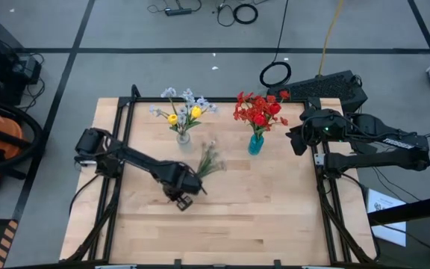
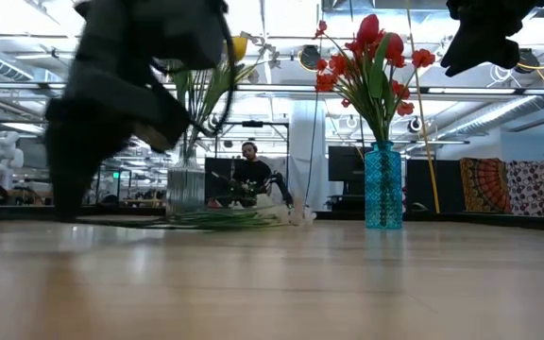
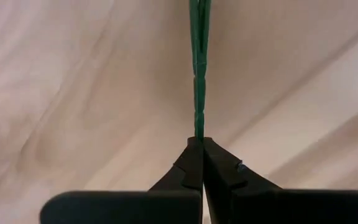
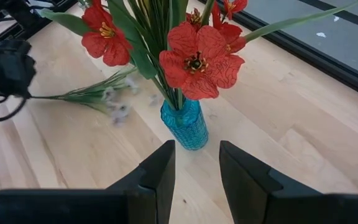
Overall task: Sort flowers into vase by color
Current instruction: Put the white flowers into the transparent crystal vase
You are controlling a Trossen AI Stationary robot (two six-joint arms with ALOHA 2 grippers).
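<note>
your left gripper sits low at mid-table, jaws pinched together on the green stem of the pale spray, which lies flat on the wood, blossoms pointing far toward the gap between the two vases. clear vase with yellow and white blooms stands far-left, blue vase with red flowers far-right. right gripper hovers by the right edge, jaws apart, facing the blue vase. the near half of the table is bare wood

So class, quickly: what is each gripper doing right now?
Left gripper: shut on the pale spray's stem.
Right gripper: open, empty, facing the blue vase.
</note>
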